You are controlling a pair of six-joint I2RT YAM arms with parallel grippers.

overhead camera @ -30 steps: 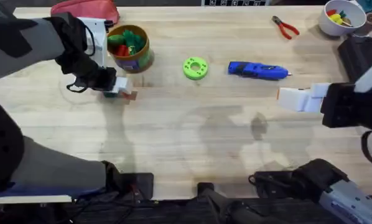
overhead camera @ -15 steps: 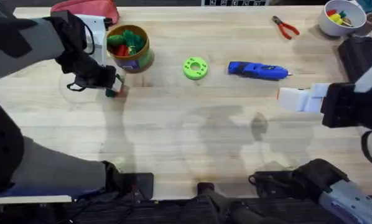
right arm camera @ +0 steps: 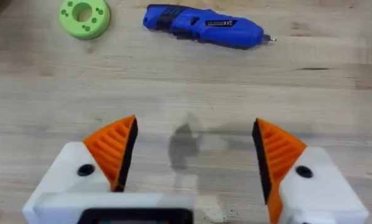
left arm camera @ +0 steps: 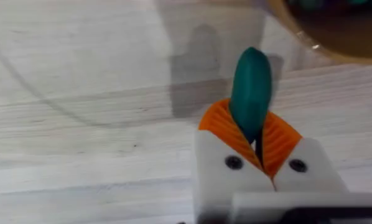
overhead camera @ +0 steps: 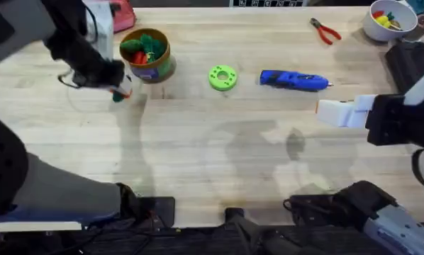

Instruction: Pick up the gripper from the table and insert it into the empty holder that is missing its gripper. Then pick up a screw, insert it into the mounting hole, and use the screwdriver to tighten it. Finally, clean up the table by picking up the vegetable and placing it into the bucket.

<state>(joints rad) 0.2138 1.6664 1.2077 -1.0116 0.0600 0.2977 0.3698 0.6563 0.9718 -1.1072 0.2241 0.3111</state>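
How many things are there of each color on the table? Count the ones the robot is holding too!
Blue: 1, the screwdriver
Green: 2, the ring and the vegetable pinched in the left gripper
Red: 2, the pliers and the zippered case
Yellow-rimmed: 1, the bucket
White: 1, the bowl
Total: 7

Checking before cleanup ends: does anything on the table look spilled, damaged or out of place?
Nothing stands out. The left gripper holds a green vegetable beside the bucket; the screwdriver and green ring lie neatly, and the right gripper hangs open.
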